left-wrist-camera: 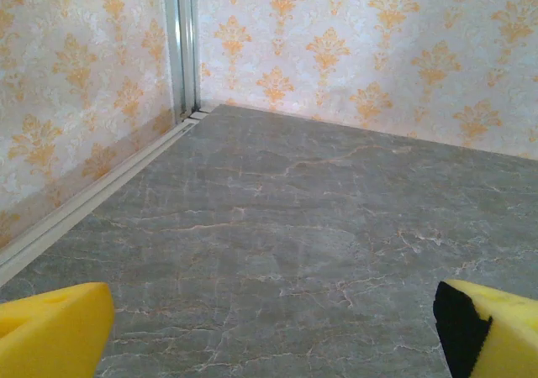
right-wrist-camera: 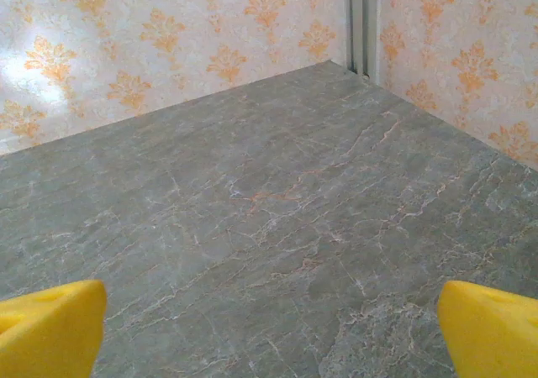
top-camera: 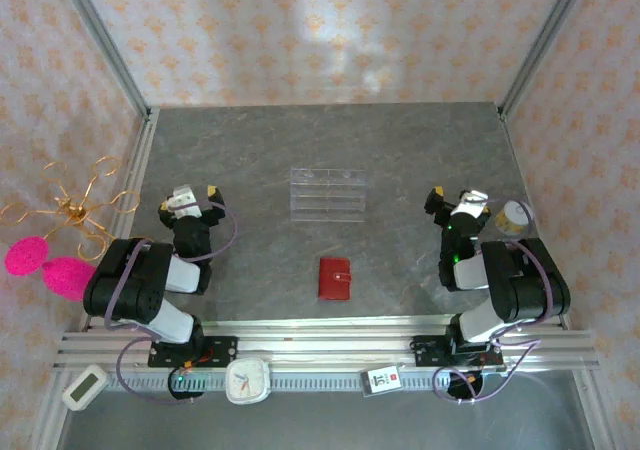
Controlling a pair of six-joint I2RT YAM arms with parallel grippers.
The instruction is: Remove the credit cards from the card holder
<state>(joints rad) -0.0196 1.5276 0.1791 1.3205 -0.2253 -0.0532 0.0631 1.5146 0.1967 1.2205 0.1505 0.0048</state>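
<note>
At the far left, outside the table's metal frame, two pink fluffy balls (top-camera: 45, 262) sit beside a gold wire ornament (top-camera: 78, 205). The left gripper (top-camera: 191, 193) is low over the grey marble-patterned table (top-camera: 250, 150), near its left edge, and it is released. In the left wrist view its yellow fingers (left-wrist-camera: 50, 336) stand at the two bottom corners with bare table between them, and they hold nothing.

Near the middle of the table, a little toward the far wall, stands a clear plastic rack (top-camera: 327, 194). The card holder (top-camera: 335, 278), a small red wallet, lies flat on the table on the near side of the rack, between the two arms and well apart from both grippers. It seems to be closed, with a snap tab on its right side, though the view from above is too small to be sure. What is inside is hidden by the cover.

To the right, the right gripper (top-camera: 457, 199) is also spread wide and empty; the right wrist view shows its two fingertips far apart over bare table. Just beside the right arm, toward the right wall, stands a small pale round container (top-camera: 514, 217). Along the near edge, from left to right, there are a white timer (top-camera: 85, 385), a white square clock (top-camera: 247, 380) and a small label (top-camera: 383, 379).
</note>
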